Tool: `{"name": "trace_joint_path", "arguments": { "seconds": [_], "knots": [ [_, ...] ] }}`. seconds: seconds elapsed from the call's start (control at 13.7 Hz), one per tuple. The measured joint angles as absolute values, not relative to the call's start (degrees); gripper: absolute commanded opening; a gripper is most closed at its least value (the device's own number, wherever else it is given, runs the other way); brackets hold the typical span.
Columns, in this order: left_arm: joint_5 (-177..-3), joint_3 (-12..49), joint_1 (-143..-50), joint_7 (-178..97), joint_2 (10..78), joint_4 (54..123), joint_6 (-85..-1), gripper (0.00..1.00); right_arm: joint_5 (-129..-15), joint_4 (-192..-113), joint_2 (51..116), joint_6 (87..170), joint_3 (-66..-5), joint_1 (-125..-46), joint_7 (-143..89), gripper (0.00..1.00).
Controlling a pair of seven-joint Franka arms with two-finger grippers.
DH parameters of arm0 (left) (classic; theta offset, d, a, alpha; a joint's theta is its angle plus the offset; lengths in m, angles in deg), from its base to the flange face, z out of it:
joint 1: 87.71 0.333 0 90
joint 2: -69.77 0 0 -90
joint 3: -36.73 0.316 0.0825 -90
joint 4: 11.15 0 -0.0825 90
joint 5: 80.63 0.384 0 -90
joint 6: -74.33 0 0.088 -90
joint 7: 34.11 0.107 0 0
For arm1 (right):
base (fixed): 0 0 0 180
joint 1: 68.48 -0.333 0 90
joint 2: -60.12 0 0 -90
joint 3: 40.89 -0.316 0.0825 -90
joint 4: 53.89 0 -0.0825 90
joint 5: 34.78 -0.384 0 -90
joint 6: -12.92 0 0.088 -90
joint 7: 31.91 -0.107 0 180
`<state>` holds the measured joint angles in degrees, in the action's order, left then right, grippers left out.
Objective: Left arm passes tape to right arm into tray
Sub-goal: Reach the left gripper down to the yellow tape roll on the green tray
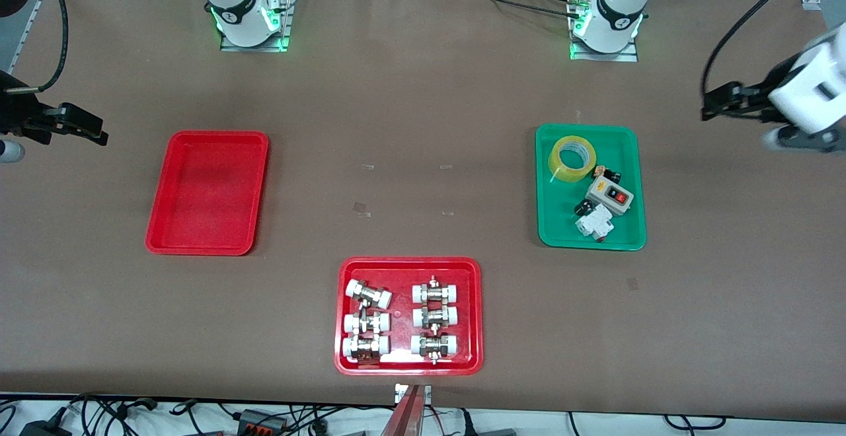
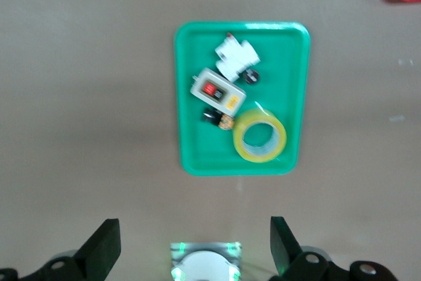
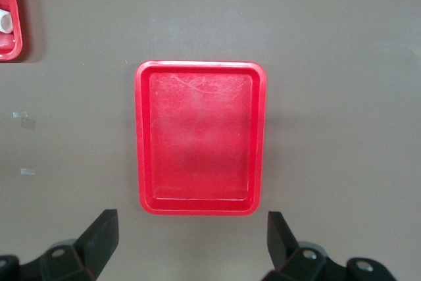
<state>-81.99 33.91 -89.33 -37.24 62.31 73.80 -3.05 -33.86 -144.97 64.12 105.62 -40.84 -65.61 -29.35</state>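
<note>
- My left gripper (image 1: 717, 102) hangs in the air over bare table at the left arm's end, out past the green tray (image 1: 631, 238). Fingers spread wide, nothing between them.
- From my left wrist I see both of its fingertips (image 2: 105, 245) well apart, with the green tray (image 2: 191, 156) lying flat on the table below.
- The tape (image 1: 572, 158) lies in the green tray, at the end farther from the front camera. It leans slightly, its white core showing. Untouched by either of my grippers.
- In the same tray, nearer the front camera than the tape: a grey switch box (image 1: 609, 195) with a red button, a white breaker (image 1: 593, 223), and small dark parts beside them.
- My right gripper (image 1: 79, 124) is up over bare table at the right arm's end, outside the red tray (image 1: 158, 241). Fingers wide apart, holding nothing.
- My right wrist looks straight down at the red tray (image 3: 141, 195), which holds nothing.
- A second red tray (image 1: 344, 363) sits nearest the front camera, mid-table, holding six metal fittings (image 1: 434, 317) with white caps in two columns.
</note>
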Motion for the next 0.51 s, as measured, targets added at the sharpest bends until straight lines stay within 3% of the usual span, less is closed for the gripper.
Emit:
{"name": "trace_joint_path", "arguments": {
  "seconds": [0.15,0.51],
  "knots": [
    [-83.2,33.0,-89.6,-38.6,61.7,79.4,-7.3,1.0,-33.9,-145.0,64.1,105.7,-40.9,-65.6,-29.3,1.0],
    [-84.3,31.6,-89.6,-40.0,62.7,102.9,-30.5,1.0,-33.9,-145.0,64.2,105.8,-41.0,-66.2,-29.3,1.0]
  ]
}}
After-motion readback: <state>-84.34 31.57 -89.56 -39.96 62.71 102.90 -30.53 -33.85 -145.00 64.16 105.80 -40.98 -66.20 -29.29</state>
